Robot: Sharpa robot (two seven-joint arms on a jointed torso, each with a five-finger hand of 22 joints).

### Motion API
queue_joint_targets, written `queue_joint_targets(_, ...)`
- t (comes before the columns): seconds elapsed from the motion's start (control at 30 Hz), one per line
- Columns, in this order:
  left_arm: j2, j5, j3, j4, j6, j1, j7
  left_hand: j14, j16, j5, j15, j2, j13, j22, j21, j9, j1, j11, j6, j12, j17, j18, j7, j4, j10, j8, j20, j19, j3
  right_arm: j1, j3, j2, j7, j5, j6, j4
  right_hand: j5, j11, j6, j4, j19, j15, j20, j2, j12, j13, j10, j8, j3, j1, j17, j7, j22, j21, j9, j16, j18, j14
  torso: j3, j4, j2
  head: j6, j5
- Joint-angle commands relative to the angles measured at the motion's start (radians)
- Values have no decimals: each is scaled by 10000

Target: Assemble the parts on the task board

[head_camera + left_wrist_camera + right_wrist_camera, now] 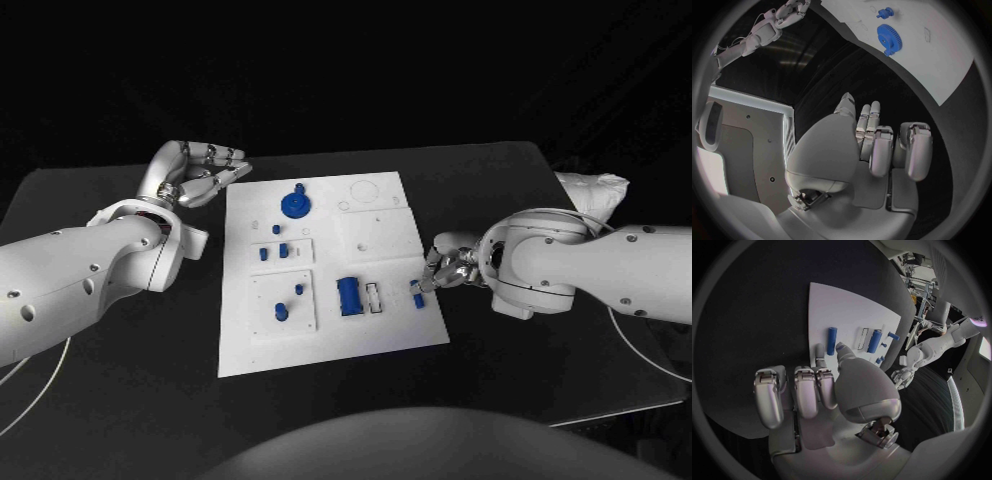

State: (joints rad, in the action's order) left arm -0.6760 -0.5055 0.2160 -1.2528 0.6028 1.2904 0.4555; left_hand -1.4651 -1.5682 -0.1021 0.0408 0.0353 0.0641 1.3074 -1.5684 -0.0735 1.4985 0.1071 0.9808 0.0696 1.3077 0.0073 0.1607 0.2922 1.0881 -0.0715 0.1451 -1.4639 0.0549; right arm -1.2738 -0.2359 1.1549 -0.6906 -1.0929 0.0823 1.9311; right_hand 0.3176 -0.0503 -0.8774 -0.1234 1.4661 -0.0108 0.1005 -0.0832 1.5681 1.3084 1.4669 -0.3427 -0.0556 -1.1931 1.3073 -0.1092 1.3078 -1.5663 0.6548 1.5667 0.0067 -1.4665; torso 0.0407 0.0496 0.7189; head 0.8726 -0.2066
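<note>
Writing: none readable on the task board (pixel 378 335) or the parts
Board: white plate in the middle of the black table (pixel 577 370)
Gear (pixel 296 206): blue, at the board's far end
Block (pixel 349 296): blue, beside a white slot, near the board's right side
Small piece (pixel 418 298): blue, at the right edge, by the right fingertips
Left hand (pixel 202 168): off the board's far left corner, fingers curled in, holding nothing
Right hand (pixel 450 268): at the right edge; not gripping the piece
</note>
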Motion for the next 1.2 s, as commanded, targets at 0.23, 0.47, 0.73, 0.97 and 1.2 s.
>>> queue_joint_targets(0.23, 14, -36, -10, -13, -133, 7, 62, -1057, -26, -40, -22, 109, -3, 2634, -24, 12, -15, 1, 51, -7, 2631, -73, -12, -1, 49, 49, -25, -1069, 78, 121, -4, -189, -945, -605, -543, 3, 5, 85, -27, 246, 1047, -24, -33, 192, 27, 2624, 1039, 64, 128, -101, 2635, 6, 2630, -45, 50, 41, -67, -1043, -2, -2, 1, 0, -11)
queue_joint_targets(0.47, 15, -36, -10, -6, -142, 7, 68, -1057, -26, -40, -22, 109, -3, 2634, -24, 12, -15, 1, 51, -7, 2631, -73, -12, -1, 49, 49, -25, -1069, 78, 307, -3, -400, -995, -668, -553, -15, 13, 79, -66, 231, 1047, -24, -37, 177, 27, 2624, 1039, 55, 174, -34, 2635, -7, 2630, -45, 69, 41, -67, -1043, -9, -10, 6, 0, -6)
queue_joint_targets(0.73, 2, -36, -10, -9, -145, 7, 68, -1057, -26, -40, -22, 109, -3, 2634, -24, 12, -15, 1, 51, -7, 2631, -73, -12, -1, 49, 49, -25, -1069, 78, 358, -2, -458, -1001, -713, -429, -1, 211, 86, -7, 438, 1047, -31, -47, 97, 27, 2624, 1039, 133, 526, -203, 2635, 2, 2630, -45, 85, 41, -67, -1043, -2, -1, 9, 0, -1)
queue_joint_targets(0.97, -3, -36, -10, -14, -149, 7, 66, -1057, -26, -40, -22, 109, -3, 2634, -24, 12, -15, 1, 51, -7, 2631, -73, -12, -1, 49, 49, -25, -1069, 78, 365, -2, -488, -1017, -720, -496, -23, 713, 80, 90, 856, 1047, -30, -51, 199, 27, 2624, 1039, 259, 1016, -518, 2635, -13, 2630, -45, 79, 41, -67, -1043, 0, -3, 1, 0, -20)
queue_joint_targets(1.2, -2, -36, -10, -16, -165, 7, 70, -1057, -26, -40, -22, 109, -3, 2634, -24, 12, -15, 1, 51, -7, 2631, -73, -12, -1, 49, 49, -25, -1069, 78, 369, -2, -558, -1053, -1080, -618, -45, 506, 46, 205, 861, 1047, -2, -30, 308, 27, 2624, 1039, 390, 1145, -323, 2635, -51, 2630, -45, 41, 41, -67, -1043, 0, 1, -3, 0, -34)
